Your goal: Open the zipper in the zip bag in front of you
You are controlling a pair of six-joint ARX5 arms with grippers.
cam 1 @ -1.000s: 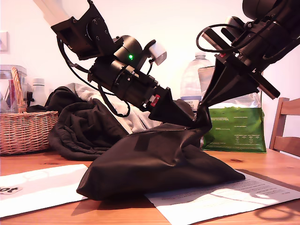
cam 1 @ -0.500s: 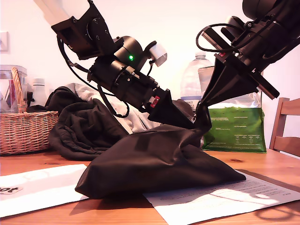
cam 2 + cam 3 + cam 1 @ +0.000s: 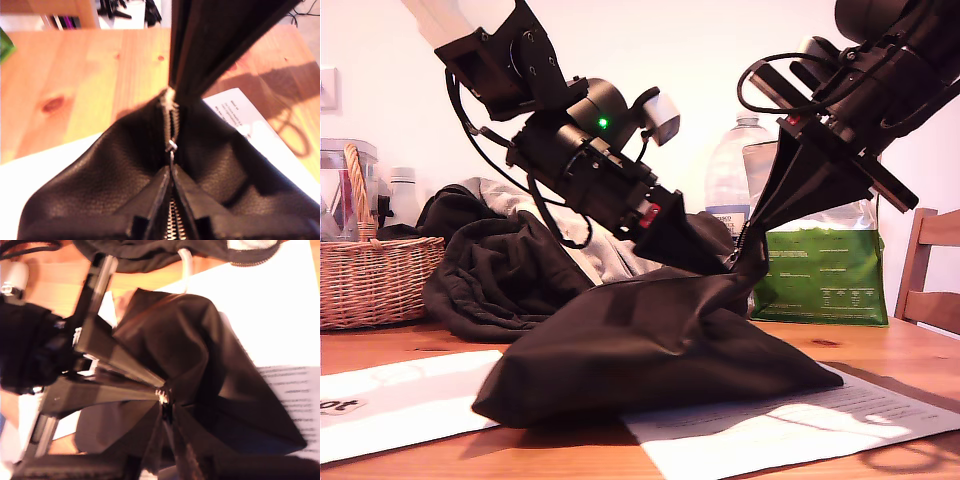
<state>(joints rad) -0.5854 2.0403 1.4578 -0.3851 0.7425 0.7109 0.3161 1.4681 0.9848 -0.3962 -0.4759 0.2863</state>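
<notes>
- Zipper (image 3: 172, 127) is running along the raised top edge of the zip bag (image 3: 650, 350), which is sitting on the table (image 3: 880, 350) toward 6 o'clock in the exterior view.
- My first gripper (image 3: 171, 172) is pinching narrow on the zipper.
- My second gripper (image 3: 752, 232) is clamping the bag's peak, holding it up at 1 o'clock from the bag's middle.

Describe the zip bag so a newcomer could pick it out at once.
On the wooden table, find the white papers at the front. Lying across them is the zip bag, a large black pouch pinched up at its top by both grippers. Unlike the dark clothing heap behind, it is smooth with a zipper.
</notes>
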